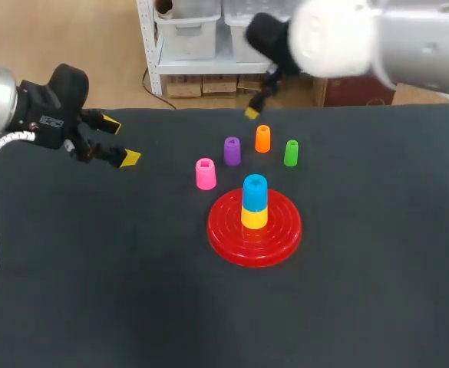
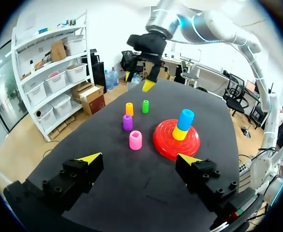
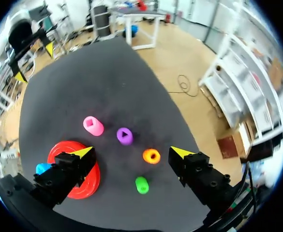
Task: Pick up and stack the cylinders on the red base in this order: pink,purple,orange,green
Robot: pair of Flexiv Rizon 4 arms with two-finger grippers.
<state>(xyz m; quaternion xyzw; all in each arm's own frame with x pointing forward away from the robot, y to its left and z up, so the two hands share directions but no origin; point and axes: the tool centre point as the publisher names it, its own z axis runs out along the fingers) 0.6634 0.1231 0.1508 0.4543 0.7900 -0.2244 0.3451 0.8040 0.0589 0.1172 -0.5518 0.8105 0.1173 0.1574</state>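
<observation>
Pink cylinder (image 1: 206, 174) stands on the bench (image 1: 70, 291) a bit left of centre in the head view, just up-left of the red base (image 1: 232, 234), with nothing touching it. So I reckon we're on step one: grab pink.

The purple cylinder (image 1: 232, 151), orange cylinder (image 1: 262, 139) and green cylinder (image 1: 291, 152) sit in a loose row to its right, all upright. Heads up, the base's post carries a yellow cylinder (image 1: 255, 217) with a blue cylinder (image 1: 255, 186) on top, so pink would have to go over blue.

The next move needs one tool to drop over pink, straddle it, close and lift without bumping purple nearby.

The left tool (image 1: 120, 141) is at the left of the frame, well apart from everything, spread wide and empty. The right tool (image 2: 138, 80) hangs at upper middle, beyond orange, also wide and holding nothing.
</observation>
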